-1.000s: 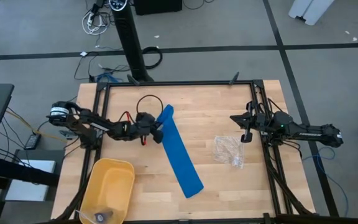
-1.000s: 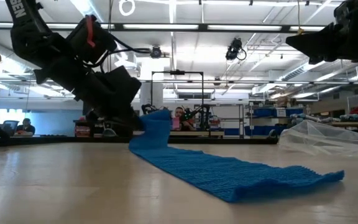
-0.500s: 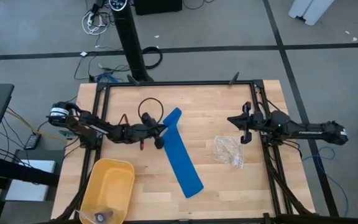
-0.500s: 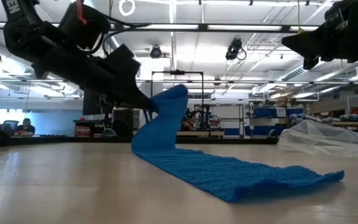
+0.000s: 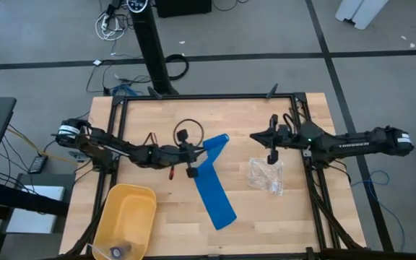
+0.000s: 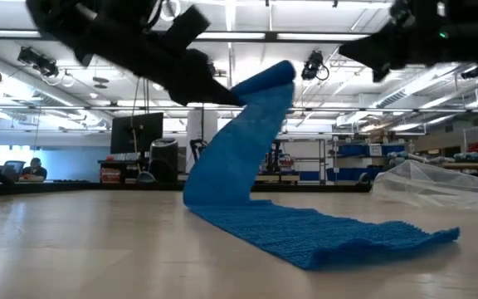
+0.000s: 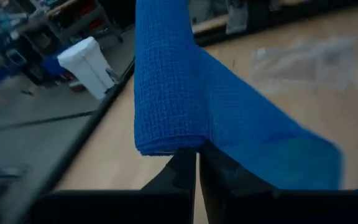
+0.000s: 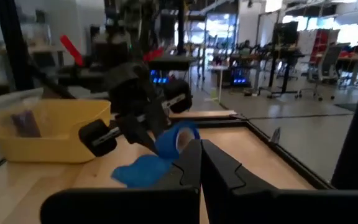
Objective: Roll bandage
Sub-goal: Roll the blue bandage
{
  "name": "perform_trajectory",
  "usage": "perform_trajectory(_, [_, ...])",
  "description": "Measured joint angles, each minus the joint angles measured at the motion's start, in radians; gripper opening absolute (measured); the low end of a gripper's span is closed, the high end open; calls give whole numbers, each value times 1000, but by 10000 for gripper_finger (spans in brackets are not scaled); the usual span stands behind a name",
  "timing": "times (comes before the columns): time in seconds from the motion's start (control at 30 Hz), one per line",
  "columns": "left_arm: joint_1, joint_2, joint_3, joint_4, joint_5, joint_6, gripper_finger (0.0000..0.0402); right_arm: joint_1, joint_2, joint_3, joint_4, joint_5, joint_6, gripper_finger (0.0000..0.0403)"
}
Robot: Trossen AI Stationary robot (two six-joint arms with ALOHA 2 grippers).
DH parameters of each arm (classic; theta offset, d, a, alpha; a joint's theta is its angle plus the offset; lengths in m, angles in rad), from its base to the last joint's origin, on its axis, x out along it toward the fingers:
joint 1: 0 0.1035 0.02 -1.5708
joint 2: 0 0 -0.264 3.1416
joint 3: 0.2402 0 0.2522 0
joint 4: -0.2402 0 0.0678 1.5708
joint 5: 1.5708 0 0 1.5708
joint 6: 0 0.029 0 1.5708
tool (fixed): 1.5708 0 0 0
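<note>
The bright blue bandage (image 5: 214,189) lies as a long strip across the middle of the table. Its near end (image 6: 363,237) is flat on the wood and its far end (image 6: 265,90) is raised. My left gripper (image 5: 199,153) reaches in from the table's left and is shut on that raised end. My right gripper (image 5: 256,136) hangs shut above the table's right part, beyond the bandage, with nothing in it. It looks toward the left gripper and the bandage (image 8: 174,140). My left gripper pinches the bandage's far end (image 7: 169,142) between its two fingers, where the strip is folded over into more than one layer. The fingers come nearly level from the table's left. The held end is lifted clear. The strip slopes down from it to the table (image 6: 222,195).
A clear crinkled plastic bag (image 5: 266,175) lies on the table right of the bandage, below my right gripper. A yellow bin (image 5: 125,220) stands at the near left corner. Black frame rails (image 5: 208,97) run around the table's edges.
My left gripper has risen and gone toward the table's right, rolling about its own line. The bandage's far end has been lifted and turned over while the near part stayed flat. My right gripper has gone toward the table's middle and risen a little.
</note>
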Motion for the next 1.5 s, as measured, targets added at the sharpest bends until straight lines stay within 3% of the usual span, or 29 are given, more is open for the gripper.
perform_trajectory(0.17, [-35,0,159,-246,-82,163,20,5,157,204,-210,-64,-42,2])
perform_trajectory(0.37, [-76,1,252,-378,-140,243,20,19,265,328,-342,-72,-47,1])
perform_trajectory(0.67, [-95,0,261,-407,-231,201,20,39,241,334,-367,-85,-55,1])
perform_trajectory(1.03, [-97,0,261,-408,-232,194,20,52,250,334,-367,-23,-79,0])
perform_trajectory(1.5, [-97,0,266,-417,-228,196,20,48,274,334,-333,-48,-83,0])
